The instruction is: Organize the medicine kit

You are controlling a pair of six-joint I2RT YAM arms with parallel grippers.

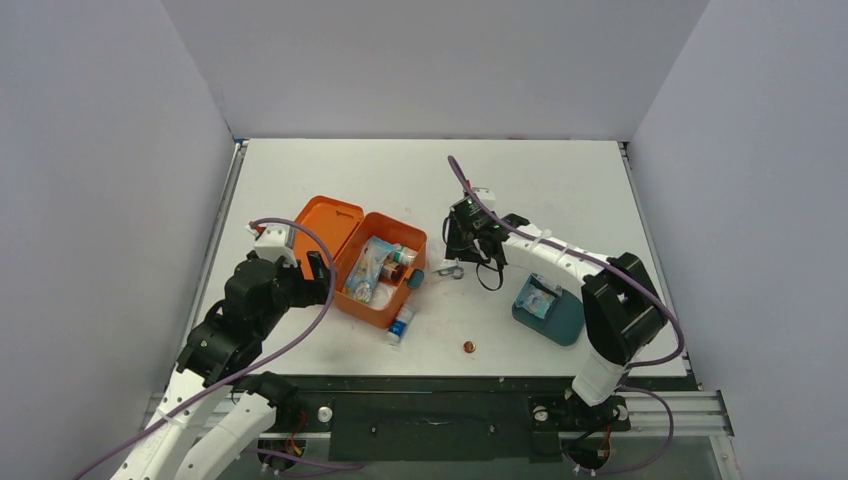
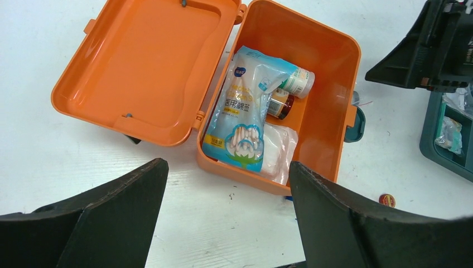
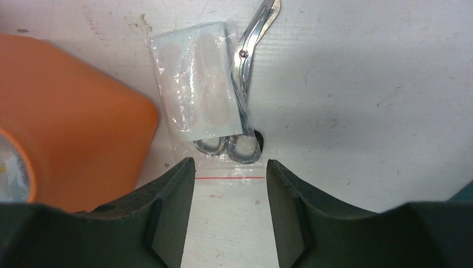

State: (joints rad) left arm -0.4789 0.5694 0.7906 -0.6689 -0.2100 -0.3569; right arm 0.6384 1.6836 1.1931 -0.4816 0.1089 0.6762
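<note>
The orange medicine kit (image 1: pixel 350 298) lies open left of centre, its lid (image 2: pixel 145 67) folded flat to the left. In its box (image 2: pixel 329 84) lie a blue-and-white cotton bag (image 2: pixel 245 111), a clear packet and two small bottles (image 2: pixel 294 82). My left gripper (image 1: pixel 320 272) hovers open just in front of the kit (image 2: pixel 227 167), holding nothing. To the right of the kit, a clear zip bag (image 3: pixel 192 89) with steel scissors (image 3: pixel 245 67) lies flat on the table. My right gripper (image 3: pixel 230 164) is open over the bag's near edge (image 1: pixel 460 250).
A teal divided tray (image 1: pixel 560 325) with small packets sits at the right, also seen in the left wrist view (image 2: pixel 432 142). A small white-and-blue tube (image 1: pixel 400 325) lies against the kit's front. A small round red thing (image 1: pixel 468 347) lies near the front edge.
</note>
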